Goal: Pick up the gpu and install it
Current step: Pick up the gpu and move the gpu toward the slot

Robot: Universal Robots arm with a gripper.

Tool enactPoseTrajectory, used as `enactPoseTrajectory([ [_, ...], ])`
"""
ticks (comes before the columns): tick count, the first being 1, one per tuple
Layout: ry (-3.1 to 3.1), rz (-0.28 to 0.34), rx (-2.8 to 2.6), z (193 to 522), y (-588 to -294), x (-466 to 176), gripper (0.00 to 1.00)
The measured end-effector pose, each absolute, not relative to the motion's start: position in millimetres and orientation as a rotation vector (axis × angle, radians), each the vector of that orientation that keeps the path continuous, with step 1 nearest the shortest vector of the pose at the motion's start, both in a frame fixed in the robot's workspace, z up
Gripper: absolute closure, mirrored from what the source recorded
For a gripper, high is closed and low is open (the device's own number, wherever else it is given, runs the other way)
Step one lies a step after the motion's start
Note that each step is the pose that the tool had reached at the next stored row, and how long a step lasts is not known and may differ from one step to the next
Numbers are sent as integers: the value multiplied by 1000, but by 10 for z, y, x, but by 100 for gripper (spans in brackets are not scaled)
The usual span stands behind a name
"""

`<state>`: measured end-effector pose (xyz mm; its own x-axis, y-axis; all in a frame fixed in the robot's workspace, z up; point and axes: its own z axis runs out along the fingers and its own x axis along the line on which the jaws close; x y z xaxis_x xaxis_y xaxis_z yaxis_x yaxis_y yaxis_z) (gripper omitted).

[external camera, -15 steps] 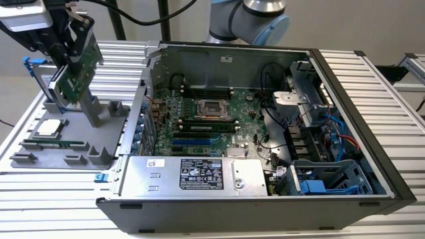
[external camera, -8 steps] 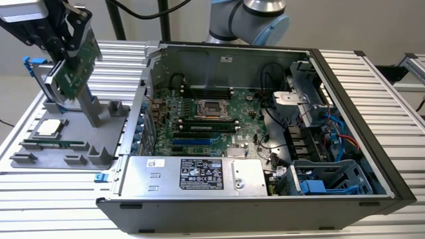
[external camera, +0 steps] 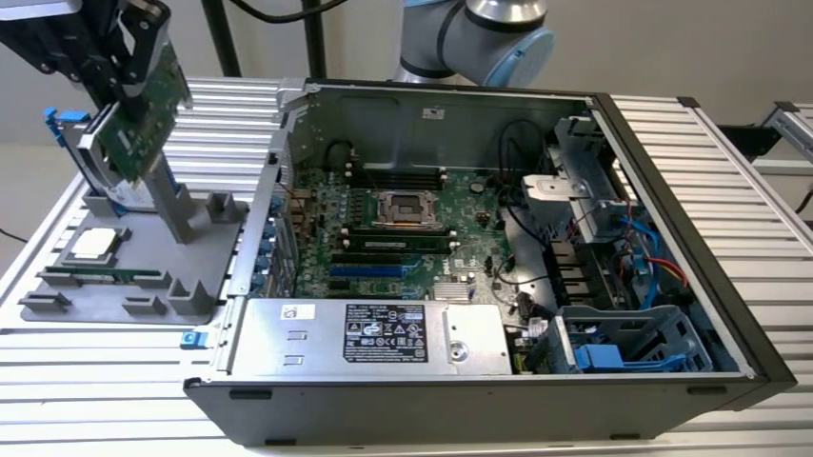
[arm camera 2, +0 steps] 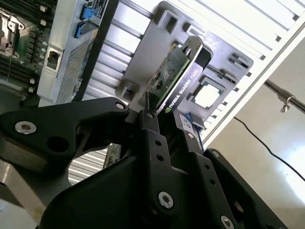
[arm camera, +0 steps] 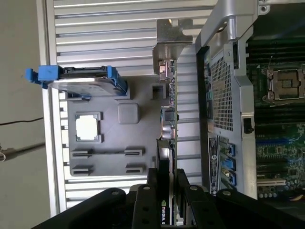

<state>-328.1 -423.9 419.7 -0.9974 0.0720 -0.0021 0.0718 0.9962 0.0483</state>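
Green-faced gpu (external camera: pixel 147 119) pinched tight by end effector (arm camera 2: pixel 166 121), held above grey holder (external camera: pixel 76 300). Pick-up looks done; install pending, likely needs card edge squared over slot inside case (external camera: pixel 381 405).

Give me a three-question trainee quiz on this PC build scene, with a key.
1. What do the jaws of the gripper hold? A) the gpu B) the memory stick C) the hard drive
2. True or false: the gpu is outside the open computer case.
3. Fill in: in the exterior view, the gray fixture tray lies to the case's ____.
Key: 1 A; 2 true; 3 left (the exterior view's left).
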Motion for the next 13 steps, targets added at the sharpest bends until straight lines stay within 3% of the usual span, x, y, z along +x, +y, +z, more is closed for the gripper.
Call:
enactPoseTrajectory([
  [13,3135,75,113,4319,-4239,-3280,100],
])
